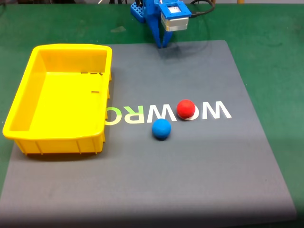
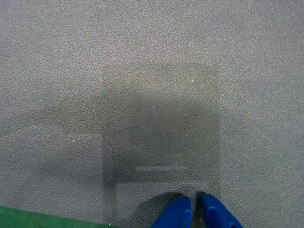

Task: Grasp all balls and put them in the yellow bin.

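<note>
The blue two-finger pincer (image 1: 161, 45) hangs nearly closed and empty, well behind the small matte red ball (image 1: 185, 109) and blue ball (image 1: 161, 128); the large yellow rectangular plastic bin (image 1: 28, 102) waits empty beside them.

the yellow bin (image 1: 28, 124) sits at the left of the fixed view, open side up, with nothing inside. the red ball (image 1: 185, 109) lies right of centre; the blue ball (image 1: 161, 128) lies just below-left of it, apart.
</note>
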